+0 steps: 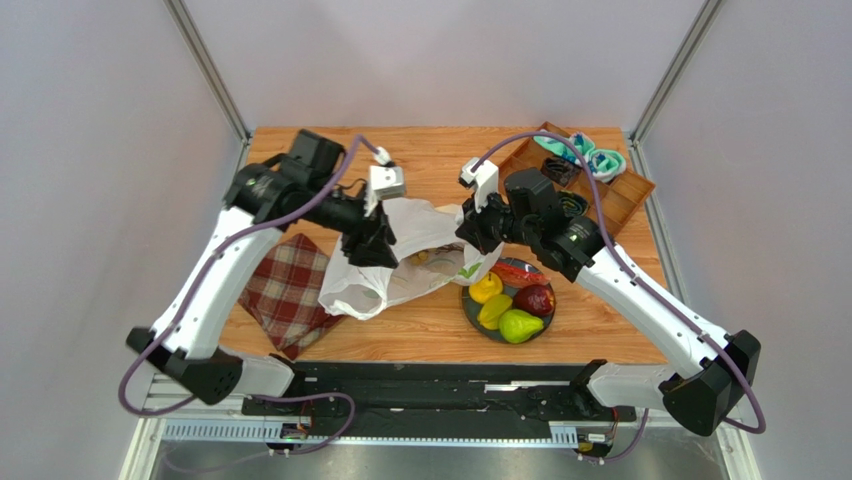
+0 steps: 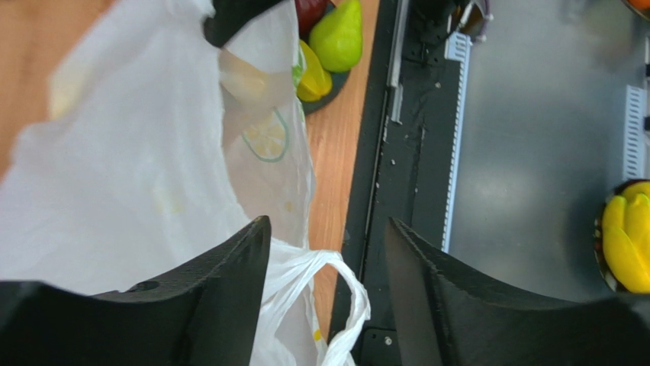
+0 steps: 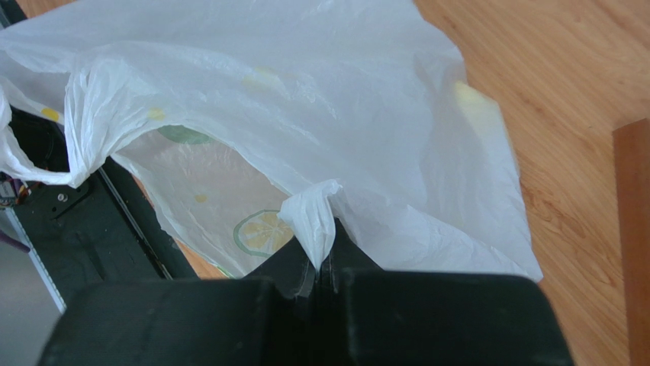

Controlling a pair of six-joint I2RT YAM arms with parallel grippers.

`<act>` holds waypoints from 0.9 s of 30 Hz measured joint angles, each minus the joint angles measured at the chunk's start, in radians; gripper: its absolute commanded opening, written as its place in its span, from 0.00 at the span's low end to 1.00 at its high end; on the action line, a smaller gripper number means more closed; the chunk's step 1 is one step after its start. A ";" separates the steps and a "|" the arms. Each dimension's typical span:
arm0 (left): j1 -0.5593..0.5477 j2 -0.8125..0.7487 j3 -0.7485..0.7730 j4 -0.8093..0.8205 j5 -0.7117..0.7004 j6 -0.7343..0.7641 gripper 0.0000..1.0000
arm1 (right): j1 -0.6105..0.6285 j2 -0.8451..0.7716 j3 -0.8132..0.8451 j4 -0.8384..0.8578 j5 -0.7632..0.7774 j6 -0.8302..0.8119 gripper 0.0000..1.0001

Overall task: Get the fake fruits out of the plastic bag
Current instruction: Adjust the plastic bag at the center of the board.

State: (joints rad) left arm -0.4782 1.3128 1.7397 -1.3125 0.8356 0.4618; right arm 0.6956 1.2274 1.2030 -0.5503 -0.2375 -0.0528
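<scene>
Nearest, on the dark plate, sit the green pear, yellow starfruit, dark red apple, yellow mango and red watermelon slice, already out. Just beyond lies the plastic bag, its length running left to right between the arms. The right gripper is pressed together on a fold of its rim. The left gripper hangs spread above a handle loop. A dim brownish shape, likely the grape bunch, shows in the mouth, just right of the free left gripper, which looks better placed.
</scene>
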 measured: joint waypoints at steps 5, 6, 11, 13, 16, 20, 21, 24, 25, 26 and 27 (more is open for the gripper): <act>-0.072 0.172 -0.091 0.079 -0.040 0.051 0.41 | -0.028 0.015 0.105 -0.011 0.020 -0.002 0.00; -0.079 0.183 -0.111 0.098 -0.055 0.058 0.37 | -0.032 0.021 0.125 -0.008 0.020 -0.002 0.00; -0.166 0.163 -0.218 0.260 -0.171 0.103 0.10 | -0.038 0.063 0.198 -0.006 0.016 -0.002 0.00; -0.198 0.164 -0.238 0.322 -0.211 0.109 0.09 | -0.038 0.083 0.213 -0.005 0.003 -0.001 0.00; -0.205 0.190 -0.241 0.396 -0.271 0.116 0.07 | -0.038 0.099 0.217 -0.008 -0.022 -0.002 0.00; -0.201 0.234 -0.284 0.517 -0.360 0.154 0.05 | -0.043 0.100 0.217 -0.016 -0.035 -0.004 0.00; -0.200 0.243 -0.307 0.550 -0.392 0.168 0.02 | -0.049 0.100 0.217 -0.018 -0.037 -0.004 0.00; -0.200 0.269 -0.377 0.646 -0.455 0.239 0.01 | -0.058 0.100 0.217 -0.043 -0.027 -0.015 0.00; -0.200 0.270 -0.396 0.674 -0.472 0.258 0.01 | -0.061 0.100 0.217 -0.053 -0.026 -0.015 0.00; -0.200 0.271 -0.422 0.713 -0.491 0.281 0.01 | -0.063 0.100 0.217 -0.061 -0.026 -0.014 0.00; -0.199 0.269 -0.449 0.748 -0.500 0.298 0.01 | -0.063 0.100 0.218 -0.067 -0.026 -0.014 0.00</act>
State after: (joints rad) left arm -0.6769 1.5814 1.2911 -0.5640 0.3355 0.7597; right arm 0.6327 1.3270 1.4212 -0.6174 -0.2634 -0.0673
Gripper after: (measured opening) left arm 0.017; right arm 0.009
